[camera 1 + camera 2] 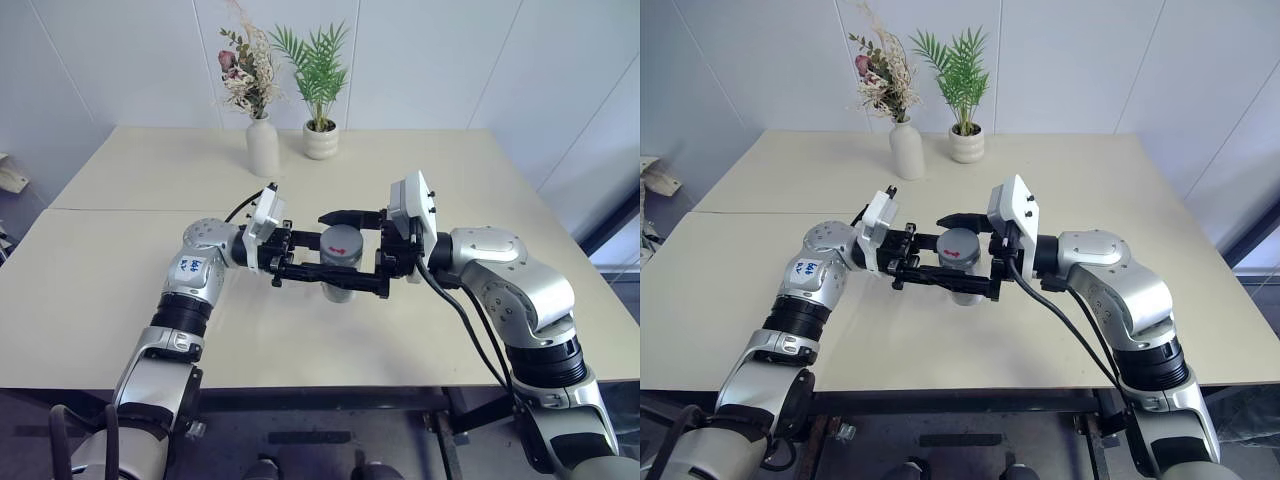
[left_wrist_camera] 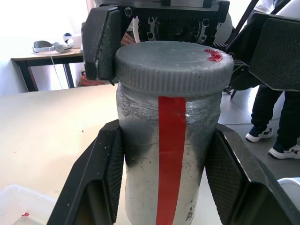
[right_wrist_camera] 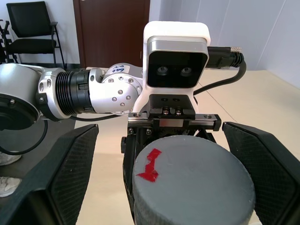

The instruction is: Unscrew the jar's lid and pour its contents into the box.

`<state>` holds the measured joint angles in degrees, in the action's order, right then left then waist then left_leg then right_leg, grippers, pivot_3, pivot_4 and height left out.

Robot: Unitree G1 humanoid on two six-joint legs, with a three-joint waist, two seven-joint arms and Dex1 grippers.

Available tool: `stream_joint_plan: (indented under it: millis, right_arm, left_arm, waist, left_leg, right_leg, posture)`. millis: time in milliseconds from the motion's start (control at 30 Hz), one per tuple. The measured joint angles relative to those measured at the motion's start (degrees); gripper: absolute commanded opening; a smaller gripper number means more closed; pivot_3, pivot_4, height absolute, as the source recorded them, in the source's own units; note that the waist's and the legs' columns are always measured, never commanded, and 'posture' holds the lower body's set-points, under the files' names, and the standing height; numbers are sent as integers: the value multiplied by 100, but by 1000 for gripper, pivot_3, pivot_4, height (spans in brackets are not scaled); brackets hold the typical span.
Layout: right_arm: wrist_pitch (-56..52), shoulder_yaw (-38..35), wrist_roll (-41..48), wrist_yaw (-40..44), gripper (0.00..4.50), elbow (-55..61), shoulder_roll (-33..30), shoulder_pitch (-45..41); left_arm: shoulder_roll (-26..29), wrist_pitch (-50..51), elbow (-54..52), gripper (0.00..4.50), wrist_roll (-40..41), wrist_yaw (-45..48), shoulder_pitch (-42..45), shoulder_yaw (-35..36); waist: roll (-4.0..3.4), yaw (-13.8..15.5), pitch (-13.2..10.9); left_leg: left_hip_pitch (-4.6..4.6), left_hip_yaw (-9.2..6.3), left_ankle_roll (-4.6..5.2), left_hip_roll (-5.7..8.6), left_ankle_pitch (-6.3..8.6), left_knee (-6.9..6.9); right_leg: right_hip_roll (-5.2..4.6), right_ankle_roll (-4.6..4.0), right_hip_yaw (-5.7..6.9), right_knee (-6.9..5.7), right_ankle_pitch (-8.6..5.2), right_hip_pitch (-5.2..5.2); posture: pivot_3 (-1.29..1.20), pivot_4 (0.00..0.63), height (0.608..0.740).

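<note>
Jar [image 2: 168,154]: pinched in left gripper [image 2: 164,187]. Lid [image 3: 194,185]: on; right gripper [image 3: 187,183] spread beside it. Re-close squarely on rim before twisting.

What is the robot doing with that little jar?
The left gripper is clamped around the jar, holding it up above the table. The right gripper has its fingers spread open on either side of the lid, not squeezing it. The lid is on the jar.
</note>
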<state>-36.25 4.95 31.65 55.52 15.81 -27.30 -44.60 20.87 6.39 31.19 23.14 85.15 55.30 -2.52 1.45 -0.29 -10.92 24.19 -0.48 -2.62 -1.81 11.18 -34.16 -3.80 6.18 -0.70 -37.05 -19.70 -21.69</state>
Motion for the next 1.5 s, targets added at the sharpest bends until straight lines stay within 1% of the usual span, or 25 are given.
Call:
stream_joint_plan:
  millis: [400,600,1000,1500]
  right_arm:
    - [18,113,-32,-180,4466,-21,84,-204]
    - [139,163,-202,-224,4466,-174,124,-220]
    - [257,172,-471,-233,4466,-497,135,-248]
    - [265,92,-464,3,4466,-633,-267,-250]
  left_arm:
    - [-125,-142,160,2106,-121,-47,31,-33]
    - [-182,-139,313,2106,-162,-59,112,-34]
    - [-183,-115,291,2106,-172,-46,112,-30]
    - [-80,-69,135,2106,-166,-108,97,-19]
  waist:
    - [0,2,0]
    - [0,-5,0]
    - [0,-1,0]
    - [-1,-1,-1]
  left_leg:
    - [0,0,0,0,0,-1]
    - [0,1,0,0,0,-1]
    - [0,1,0,0,0,-1]
    - [0,1,-1,0,0,-2]
  right_leg:
    - [1,0,0,-2,0,0]
    - [3,0,-1,-3,0,-1]
    - [3,0,-2,-4,0,-2]
    - [3,0,-3,-4,0,-2]
  posture:
    - [0,150,740]
    - [0,150,740]
    - [0,150,740]
    - [0,150,740]
